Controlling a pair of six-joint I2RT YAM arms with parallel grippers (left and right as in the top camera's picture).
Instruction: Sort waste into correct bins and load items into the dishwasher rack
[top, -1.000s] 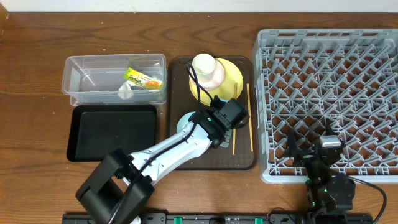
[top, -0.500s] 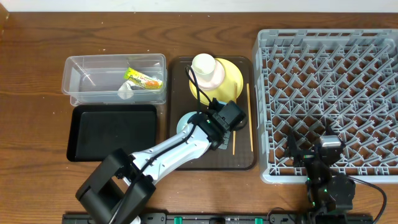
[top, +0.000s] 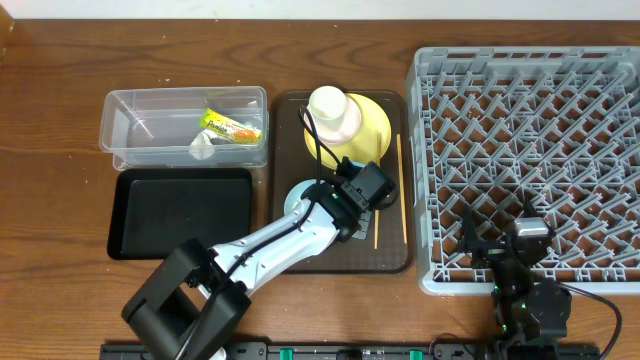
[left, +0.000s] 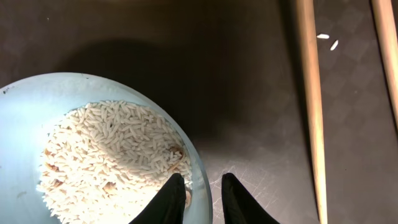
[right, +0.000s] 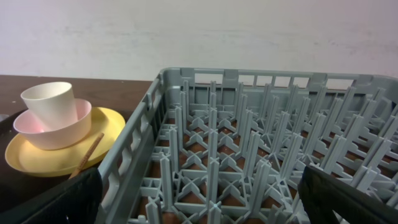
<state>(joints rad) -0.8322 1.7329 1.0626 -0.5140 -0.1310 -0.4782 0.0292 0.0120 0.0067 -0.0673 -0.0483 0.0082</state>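
Left gripper (left: 204, 198) is down at the light blue bowl (left: 99, 87), jaws narrow and straddling its rim: one finger inside by the rice (left: 112, 155), the other outside over the brown serving tray (top: 390, 255). Cannot tell if the pads actually pinch the rim. The bowl sits about midway along the left side of the serving tray and is about half full of rice, with some brownish bits mixed in. Two stray grains (left: 328, 40) lie on the serving tray between the chopsticks (top: 401, 180). The chopsticks lie apart along the tray's right edge, both roughly lengthwise, the shorter-looking one closer to the bowl. At the far end of the serving tray is the yellow plate (top: 375, 125), with the pink bowl (top: 350, 122) on it and the white cup (top: 328, 103) standing upright in the pink bowl. The clear tub (top: 185, 92) is at the far left of the table (top: 60, 200) and holds the green-and-yellow wrapper (top: 230, 127) and the white tissue (top: 203, 147), just beside each other near its right end. The black tray (top: 180, 210) sits right in front of the tub, touching or nearly so, with nothing in it. The grey dishwasher rack (top: 540, 120) takes up the right side of the table, with no dishes in it. Right gripper (right: 199, 208) is spread wide with nothing between the fingers, hanging over the rack's near edge.
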